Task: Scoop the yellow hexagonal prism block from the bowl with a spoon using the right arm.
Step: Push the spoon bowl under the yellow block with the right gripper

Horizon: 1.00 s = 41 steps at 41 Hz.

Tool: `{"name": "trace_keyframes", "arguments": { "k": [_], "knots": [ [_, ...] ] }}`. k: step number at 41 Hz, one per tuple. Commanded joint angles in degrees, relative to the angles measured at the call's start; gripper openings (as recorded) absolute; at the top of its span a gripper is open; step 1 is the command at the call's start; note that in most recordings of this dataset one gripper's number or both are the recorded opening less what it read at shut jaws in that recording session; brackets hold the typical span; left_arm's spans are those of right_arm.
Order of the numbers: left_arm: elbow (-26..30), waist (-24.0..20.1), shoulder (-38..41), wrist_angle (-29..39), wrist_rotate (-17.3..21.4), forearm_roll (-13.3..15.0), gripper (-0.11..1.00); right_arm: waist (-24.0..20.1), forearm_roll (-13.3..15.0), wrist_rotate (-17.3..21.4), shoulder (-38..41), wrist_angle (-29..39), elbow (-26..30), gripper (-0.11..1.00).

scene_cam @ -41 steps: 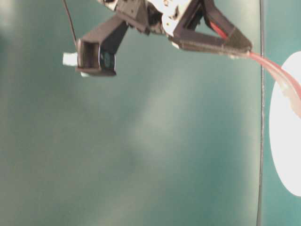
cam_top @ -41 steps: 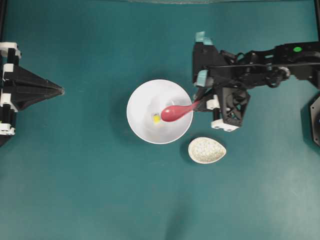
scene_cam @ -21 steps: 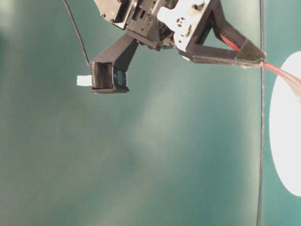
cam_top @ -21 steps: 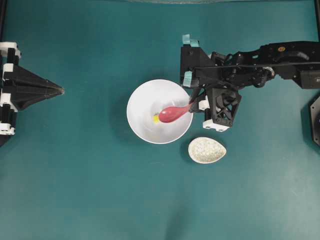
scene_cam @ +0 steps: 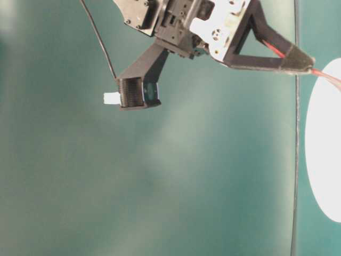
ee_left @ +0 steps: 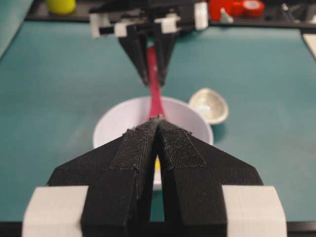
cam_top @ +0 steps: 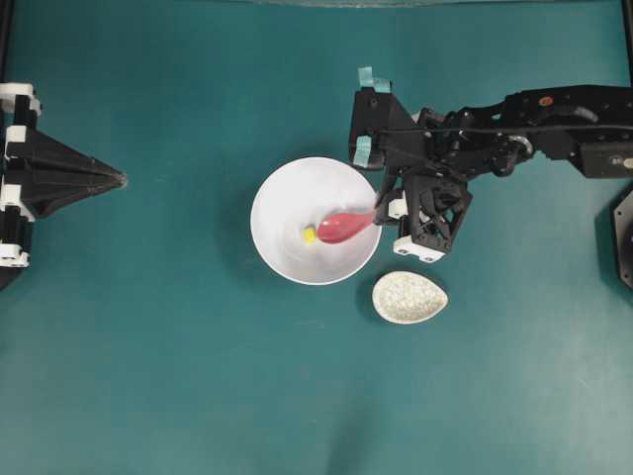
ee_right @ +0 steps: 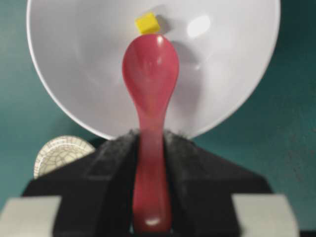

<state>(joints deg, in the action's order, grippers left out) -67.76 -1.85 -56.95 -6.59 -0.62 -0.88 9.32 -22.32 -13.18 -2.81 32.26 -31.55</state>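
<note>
The white bowl sits mid-table. Inside it the tiny yellow hexagonal prism block lies just off the tip of the pink-red spoon. In the right wrist view the block touches the front lip of the spoon's scoop, inside the bowl. My right gripper is shut on the spoon's handle at the bowl's right rim; its jaws clamp the handle from both sides. My left gripper rests far left, shut and empty, pointing at the bowl.
A small speckled beige spoon rest lies just below and right of the bowl, under the right arm's wrist. Across the far table edge in the left wrist view sit a yellow object and red items.
The right arm has slid left toward the bowl, pushing the spoon's tip up to the yellow block, which stayed in place. The left arm stayed still.
</note>
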Motion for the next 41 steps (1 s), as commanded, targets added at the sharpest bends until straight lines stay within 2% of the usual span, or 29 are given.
{"name": "trace_keyframes", "arguments": {
  "k": [1,30,41],
  "knots": [
    [1.5,-0.1,0.2,-0.6,-0.1,-0.2,-0.01,0.1,0.0,0.1,-0.3,0.0,1.5,0.22],
    [1.5,-0.1,0.2,-0.6,-0.3,-0.2,-0.01,-0.7,0.0,0.0,2.5,-3.6,2.4,0.22],
    [1.3,-0.1,0.7,-0.2,-1.6,-0.1,-0.01,-1.1,0.0,-0.4,3.9,-5.7,3.8,0.22]
  ]
}}
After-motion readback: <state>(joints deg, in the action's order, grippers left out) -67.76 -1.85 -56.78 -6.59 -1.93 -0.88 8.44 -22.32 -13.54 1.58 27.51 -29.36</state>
